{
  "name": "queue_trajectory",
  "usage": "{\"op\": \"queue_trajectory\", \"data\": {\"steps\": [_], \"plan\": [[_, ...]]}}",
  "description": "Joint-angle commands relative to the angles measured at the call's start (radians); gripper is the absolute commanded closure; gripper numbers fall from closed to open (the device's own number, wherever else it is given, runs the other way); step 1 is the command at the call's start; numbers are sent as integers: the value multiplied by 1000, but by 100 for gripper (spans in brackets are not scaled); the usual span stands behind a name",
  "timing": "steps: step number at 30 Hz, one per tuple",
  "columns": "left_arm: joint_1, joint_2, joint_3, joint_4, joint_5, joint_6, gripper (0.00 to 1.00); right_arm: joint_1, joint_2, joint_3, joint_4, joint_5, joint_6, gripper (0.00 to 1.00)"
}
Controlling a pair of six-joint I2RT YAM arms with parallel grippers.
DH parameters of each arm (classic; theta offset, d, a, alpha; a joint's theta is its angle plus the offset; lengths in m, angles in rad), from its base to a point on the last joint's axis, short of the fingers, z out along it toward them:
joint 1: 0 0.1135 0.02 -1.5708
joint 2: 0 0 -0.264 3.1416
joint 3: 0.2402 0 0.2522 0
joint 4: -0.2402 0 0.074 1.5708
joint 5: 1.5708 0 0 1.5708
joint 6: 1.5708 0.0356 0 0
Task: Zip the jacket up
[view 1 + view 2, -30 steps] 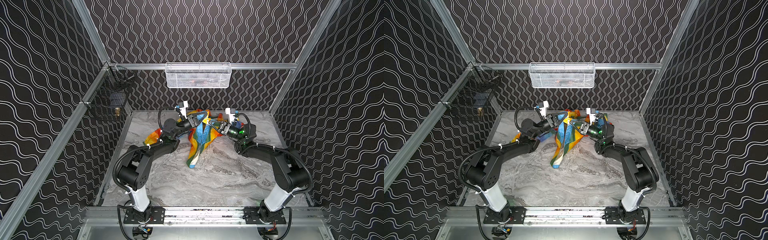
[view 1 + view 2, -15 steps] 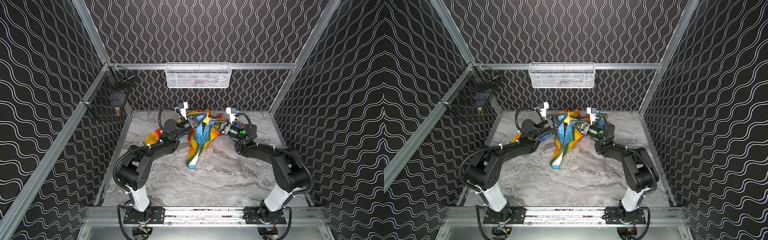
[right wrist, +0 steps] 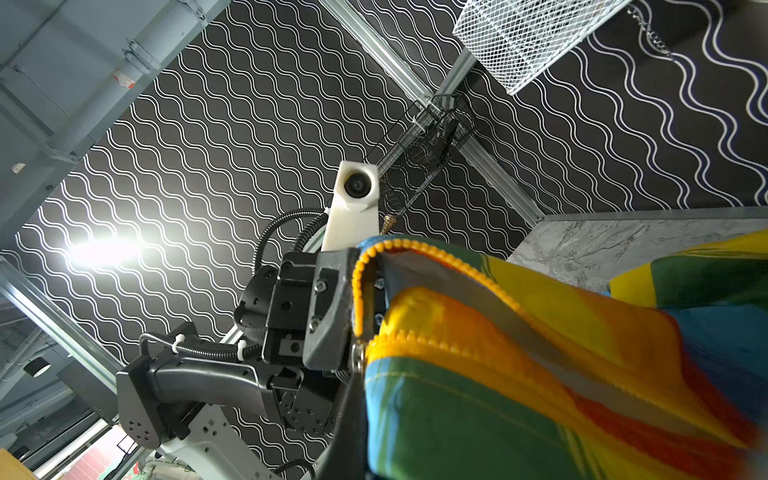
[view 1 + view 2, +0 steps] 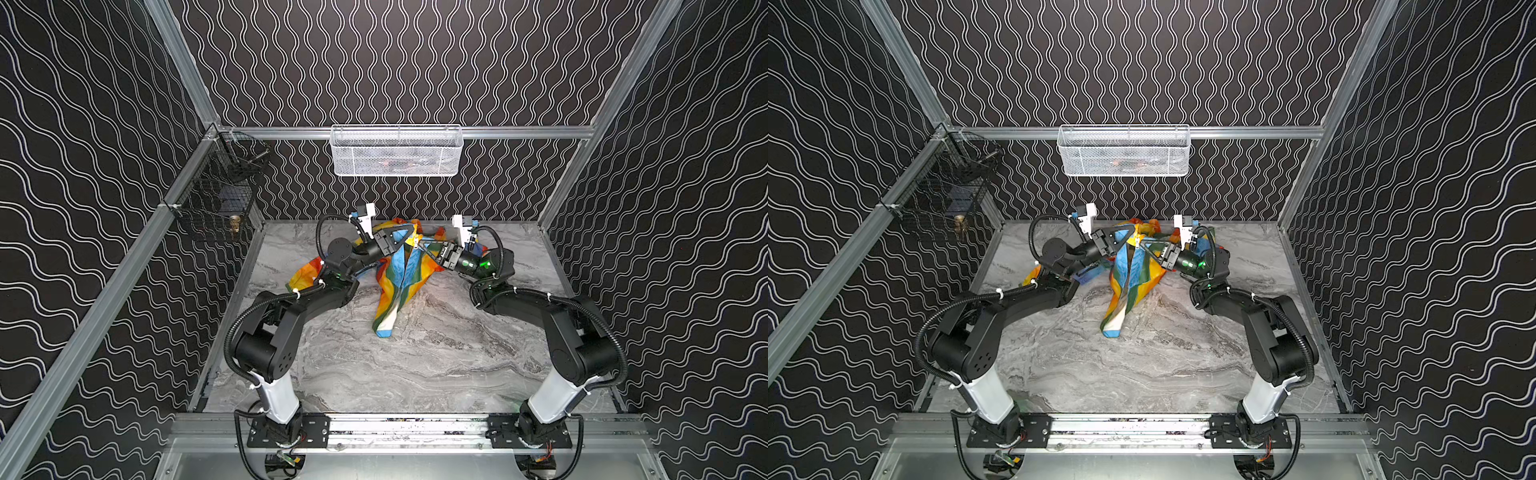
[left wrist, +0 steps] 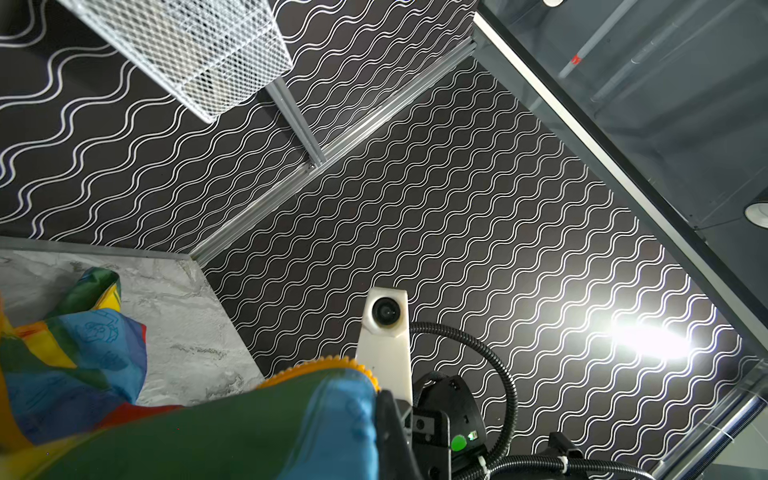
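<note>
Top views: jacket [image 4: 399,286] hung between left fingers [image 4: 392,230] and right fingers [image 4: 432,253], both clenched on its upper edges; tail on desk [image 4: 436,353].
Left wrist: zipper [image 5: 324,368] edge beside right fingers.
Right wrist: two toothed edges apart, just beyond left fingers.
Change: almost none; grips unmoved, zipping not begun.

A: Can you see where the left gripper [image 4: 409,236] and right gripper [image 4: 420,247] pinch the thin, shiny, rainbow-striped rain jacket [image 4: 399,286]?
B: Not from above: too small, and folds cover it.
A: The wrist views?
B: Near cloth is blurred, cut off at the frame edges.
A: The sleeve [image 4: 305,272]?
B: Half hidden behind the left arm [image 4: 316,295].
A: The white wire-mesh basket [image 4: 395,151] on the back wall?
B: Contents unreadable through the mesh.
</note>
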Motion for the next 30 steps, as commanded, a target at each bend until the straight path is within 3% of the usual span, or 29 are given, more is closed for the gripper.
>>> {"op": "queue_trajectory", "data": {"steps": [1,30], "plan": [[0,-14,-1,26,-9,20,100,1,-12,9,77,-19,15,100],[-11,-13,-2,31,14,9,100,5,-19,23,49,-8,7,100]]}}
